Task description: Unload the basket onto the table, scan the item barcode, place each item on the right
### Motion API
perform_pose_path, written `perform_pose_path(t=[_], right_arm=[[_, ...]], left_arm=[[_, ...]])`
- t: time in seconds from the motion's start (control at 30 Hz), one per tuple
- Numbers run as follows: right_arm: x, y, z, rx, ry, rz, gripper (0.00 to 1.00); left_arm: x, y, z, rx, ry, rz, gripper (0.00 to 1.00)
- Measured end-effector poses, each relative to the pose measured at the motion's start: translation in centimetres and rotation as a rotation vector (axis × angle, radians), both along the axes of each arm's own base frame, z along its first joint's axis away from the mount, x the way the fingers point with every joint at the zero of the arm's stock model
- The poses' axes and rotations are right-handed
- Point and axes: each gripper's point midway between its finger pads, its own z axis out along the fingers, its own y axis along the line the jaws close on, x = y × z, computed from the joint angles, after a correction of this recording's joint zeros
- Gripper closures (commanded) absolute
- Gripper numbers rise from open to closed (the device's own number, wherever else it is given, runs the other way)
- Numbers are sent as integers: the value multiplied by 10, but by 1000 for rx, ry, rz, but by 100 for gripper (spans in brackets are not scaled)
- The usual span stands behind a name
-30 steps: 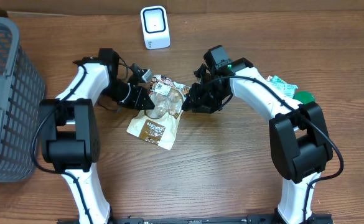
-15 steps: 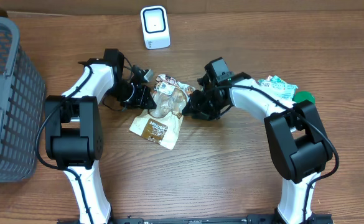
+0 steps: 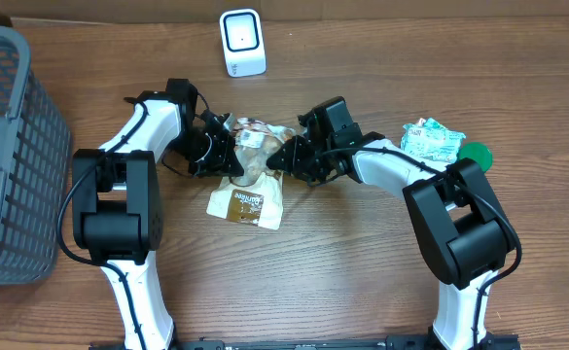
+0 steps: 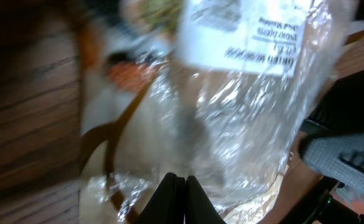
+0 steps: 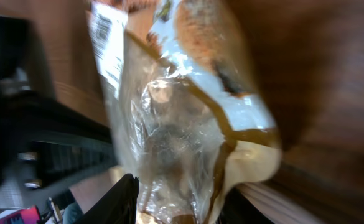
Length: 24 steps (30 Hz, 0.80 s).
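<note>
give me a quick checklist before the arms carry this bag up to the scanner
1. Left gripper pinched shut on the snack bag: ok
2. Right gripper closed on the bag's other side: not yet
3. White label facing the scanner: cannot tell, both wrist views are blurred
4. Nothing lying between bag and scanner: ok
5. Bag lifted off the table: cannot tell

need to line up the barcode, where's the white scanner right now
In the overhead view, the white scanner stands at the table's far edge, left of centre, just beyond the snack bag.
</note>
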Motion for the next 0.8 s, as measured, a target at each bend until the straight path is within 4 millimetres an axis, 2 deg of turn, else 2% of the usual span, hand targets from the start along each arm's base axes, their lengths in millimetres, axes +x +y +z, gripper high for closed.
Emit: perform_pose_path(t=[0.13, 0.33, 0.73, 0.8], right_arm=[[8, 5, 7, 25, -39, -5, 63], [10, -6, 5, 20, -35, -5, 57], [-15, -17, -11, -34, 86, 23, 54], [-17, -17, -12, -35, 99, 20, 51]], left_arm=[[-1, 1, 0, 6, 6, 3, 96], [-1, 1, 0, 6, 9, 3, 96], [-1, 16, -10, 107, 4, -4, 96], [-1, 18, -11, 121, 3, -6, 96]])
